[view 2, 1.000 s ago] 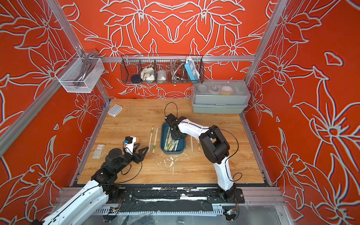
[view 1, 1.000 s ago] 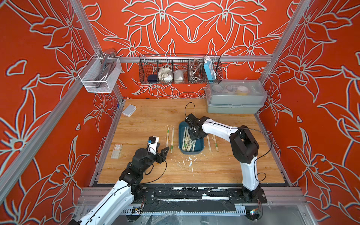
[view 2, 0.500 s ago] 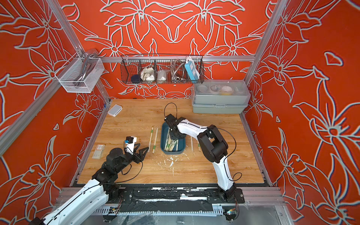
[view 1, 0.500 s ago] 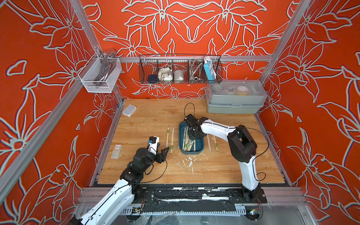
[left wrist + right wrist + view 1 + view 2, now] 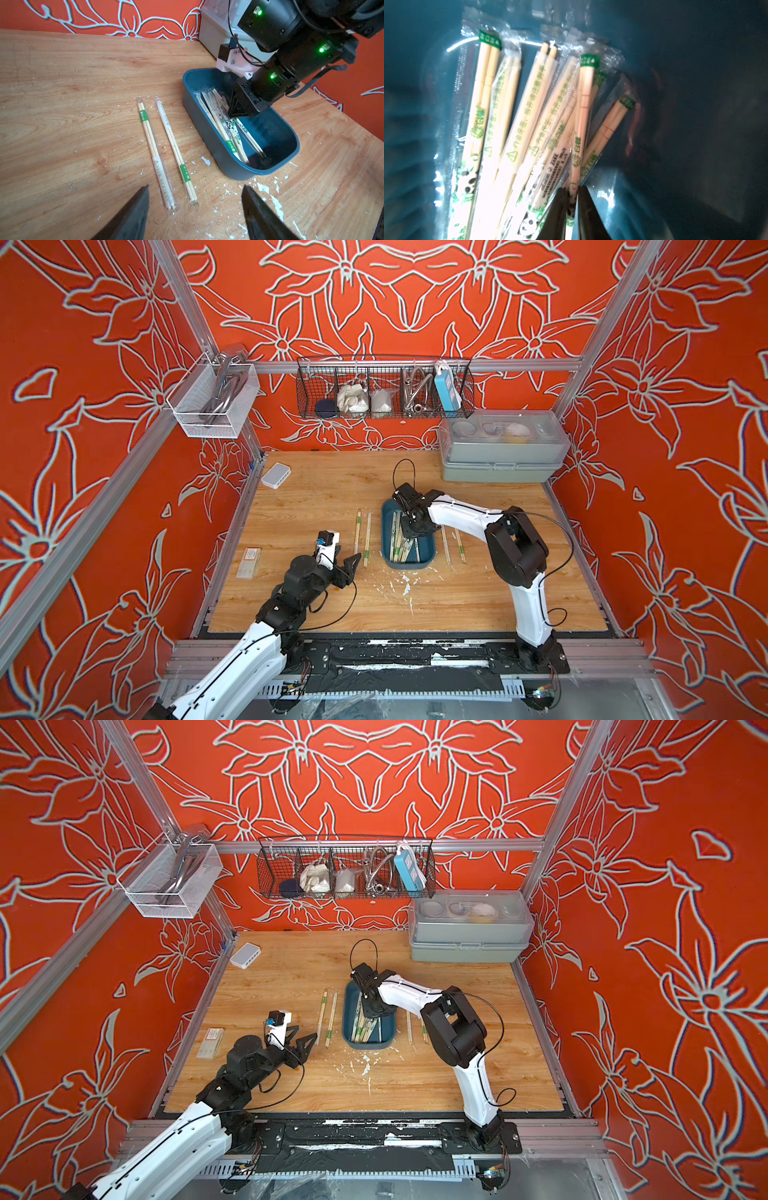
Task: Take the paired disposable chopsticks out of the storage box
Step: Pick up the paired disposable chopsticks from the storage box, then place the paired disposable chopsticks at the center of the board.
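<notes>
Right gripper (image 5: pixel 572 190) pinches one chopstick pair (image 5: pixel 584 104) inside storage box (image 5: pixel 199 128), pair lengthwise along box; left gripper (image 5: pixel 195 188) gapes outside box.

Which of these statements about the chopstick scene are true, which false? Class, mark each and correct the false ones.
1. The right gripper is shut on a sleeved chopstick pair in the storage box. True.
2. The left gripper holds chopsticks. False: it is open and empty.
3. The storage box is empty. False: several pairs lie inside.
4. Two pairs lie on the table, on the left arm's side of the box. True.
</notes>
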Controlling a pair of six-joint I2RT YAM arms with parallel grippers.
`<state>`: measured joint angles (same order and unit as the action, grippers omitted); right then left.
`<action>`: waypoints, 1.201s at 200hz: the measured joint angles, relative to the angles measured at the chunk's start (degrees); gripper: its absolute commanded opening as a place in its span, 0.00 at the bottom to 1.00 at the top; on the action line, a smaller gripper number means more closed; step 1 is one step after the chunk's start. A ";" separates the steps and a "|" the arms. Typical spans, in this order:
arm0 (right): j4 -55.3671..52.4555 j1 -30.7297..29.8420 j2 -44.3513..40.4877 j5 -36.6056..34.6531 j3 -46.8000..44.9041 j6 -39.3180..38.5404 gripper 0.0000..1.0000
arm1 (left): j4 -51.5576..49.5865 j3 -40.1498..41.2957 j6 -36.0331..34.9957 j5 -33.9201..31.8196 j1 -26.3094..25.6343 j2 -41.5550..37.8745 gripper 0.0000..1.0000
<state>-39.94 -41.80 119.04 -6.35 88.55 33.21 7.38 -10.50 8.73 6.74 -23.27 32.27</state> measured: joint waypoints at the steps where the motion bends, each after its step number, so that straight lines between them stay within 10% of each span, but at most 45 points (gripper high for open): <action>1: 0.00 0.00 -0.02 -0.02 0.00 -0.02 0.13 | 0.00 0.00 0.00 0.00 0.00 0.00 0.71; 178: -1.16 0.96 -14.23 -0.02 0.00 -1.33 0.09 | 0.52 0.00 -0.68 2.14 0.00 2.03 0.79; 240: -1.86 12.76 -20.92 0.66 -4.17 -6.73 0.09 | 0.52 0.00 -0.87 2.14 -0.09 2.03 0.80</action>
<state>-41.80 -29.04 98.13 -5.69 84.38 26.48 7.90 -10.50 7.86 8.88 -23.35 34.30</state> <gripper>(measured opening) 0.090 0.800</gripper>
